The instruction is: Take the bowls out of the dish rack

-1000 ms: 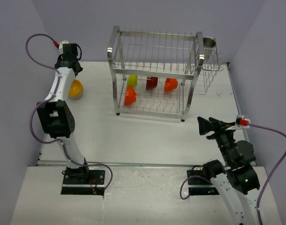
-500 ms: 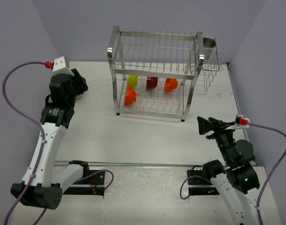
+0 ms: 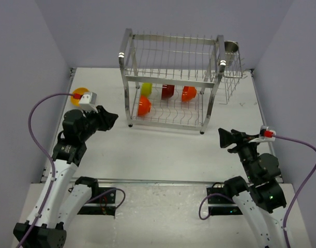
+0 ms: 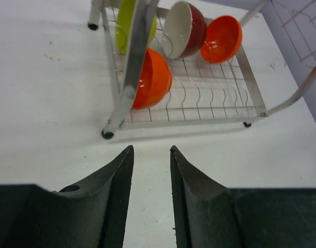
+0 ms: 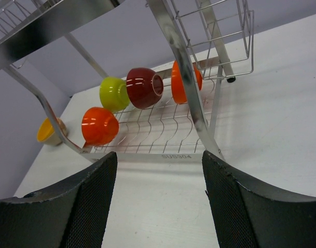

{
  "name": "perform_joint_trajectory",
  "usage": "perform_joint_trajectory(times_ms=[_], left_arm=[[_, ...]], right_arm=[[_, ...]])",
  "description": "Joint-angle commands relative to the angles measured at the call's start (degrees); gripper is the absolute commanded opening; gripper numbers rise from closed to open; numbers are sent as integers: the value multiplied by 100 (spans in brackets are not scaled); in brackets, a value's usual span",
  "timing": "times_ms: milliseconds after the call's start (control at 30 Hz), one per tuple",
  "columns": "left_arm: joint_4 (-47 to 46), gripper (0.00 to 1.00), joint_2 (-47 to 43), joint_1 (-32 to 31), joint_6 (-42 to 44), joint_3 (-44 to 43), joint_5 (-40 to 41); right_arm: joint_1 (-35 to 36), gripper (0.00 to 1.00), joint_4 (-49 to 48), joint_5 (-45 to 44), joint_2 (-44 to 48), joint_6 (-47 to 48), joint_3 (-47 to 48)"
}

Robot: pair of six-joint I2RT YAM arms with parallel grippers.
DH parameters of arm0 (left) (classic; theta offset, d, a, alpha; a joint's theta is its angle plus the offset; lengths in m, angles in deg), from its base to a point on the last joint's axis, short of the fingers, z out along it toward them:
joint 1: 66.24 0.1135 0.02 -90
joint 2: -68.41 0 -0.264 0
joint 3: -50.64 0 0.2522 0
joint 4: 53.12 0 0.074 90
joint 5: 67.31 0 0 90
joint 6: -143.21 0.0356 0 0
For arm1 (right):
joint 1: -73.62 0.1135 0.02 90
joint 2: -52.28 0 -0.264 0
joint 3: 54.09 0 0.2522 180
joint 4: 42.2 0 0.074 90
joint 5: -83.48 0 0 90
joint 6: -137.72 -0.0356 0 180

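Facing the shiny steel wire dish rack (image 3: 173, 81) at upper centre, the left gripper (image 4: 150, 152) holds its fingers narrowly apart, empty. The right gripper (image 5: 159, 157) hangs at lower right, fingers wide apart, empty. Four round plastic bowls sit on the lower tier, the orange-red bowl (image 4: 158, 77) nearest. The next move is likely reaching in for its rim. A yellow-orange bowl (image 3: 80, 94) rests on the white bench (image 3: 163, 150), upper left.

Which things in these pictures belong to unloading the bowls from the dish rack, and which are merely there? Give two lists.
Belong to the job: dish rack; lime-green bowl, dark red bowl, orange bowl, orange-red bowl, all on its lower tier; yellow-orange bowl on the table.
Merely there: metal cup, in the wire side basket.
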Motion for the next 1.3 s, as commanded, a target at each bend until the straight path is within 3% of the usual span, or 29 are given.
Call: perform_joint_trajectory(times_ms=[0, 167, 367, 500, 733, 900, 1033, 1267], left_arm=[[-1027, 35, 21, -358, -356, 497, -693], [-1809, 37, 266, -1263, -479, 876, -25], [-2425, 38, 987, -1291, -541, 727, -173], [-2285, 38, 1084, -1291, -383, 577, 467], [-2503, 38, 1893, -1466, -329, 410, -43], [-2716, 38, 2147, -2046, -259, 340, 519], [-3179, 38, 2507, -2607, -259, 191, 441], [-4032, 35, 3439, -3760, -399, 5, 1467]], right_arm=[[13, 68, -71, -67, 8, 32, -57], [13, 68, -62, -58, -123, 59, 4], [13, 68, -106, -14, -325, 94, 30], [13, 67, -80, 170, -755, 138, 206], [13, 63, -458, 486, -1327, -47, 224], [57, 62, -283, 110, -1486, 120, 443], [57, 63, -159, -172, -1372, 173, 610], [57, 64, 78, -339, -1179, 243, 742]])
